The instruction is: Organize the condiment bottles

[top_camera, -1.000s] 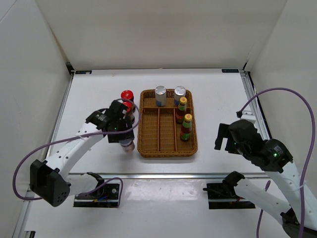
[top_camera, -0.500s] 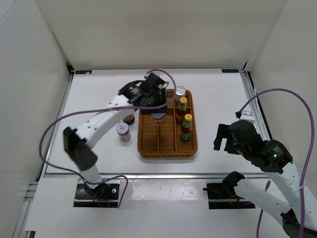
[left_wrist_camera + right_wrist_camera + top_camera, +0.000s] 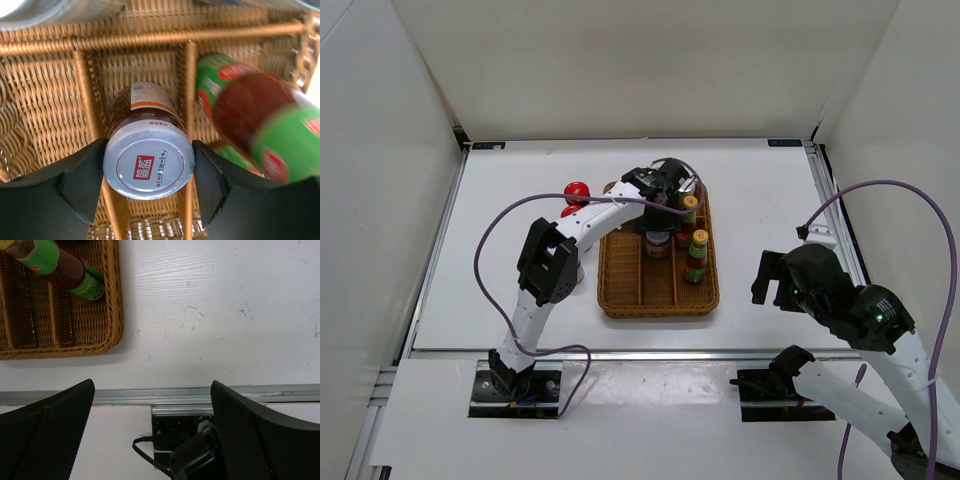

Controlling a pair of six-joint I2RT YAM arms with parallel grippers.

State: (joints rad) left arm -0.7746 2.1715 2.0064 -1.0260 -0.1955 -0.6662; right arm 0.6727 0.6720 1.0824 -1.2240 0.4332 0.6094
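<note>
My left gripper reaches over the wicker tray and is shut on a short silver-lidded jar. In the left wrist view both black fingers press the sides of the jar's lid, over the tray's middle lane. Two yellow-capped red sauce bottles stand in the right lane, blurred in the left wrist view. A red-lidded jar stands left of the tray, and a second one is mostly hidden behind the arm. My right gripper is open and empty.
The left arm's elbow hangs left of the tray and hides the table there. A silver cap shows at the tray's back edge. The right wrist view shows the tray's corner, the sauce bottles and the table's metal front rail.
My left gripper has moved from the table left of the tray to over the tray's middle lane, carrying the silver-lidded jar. The right arm has not moved.
</note>
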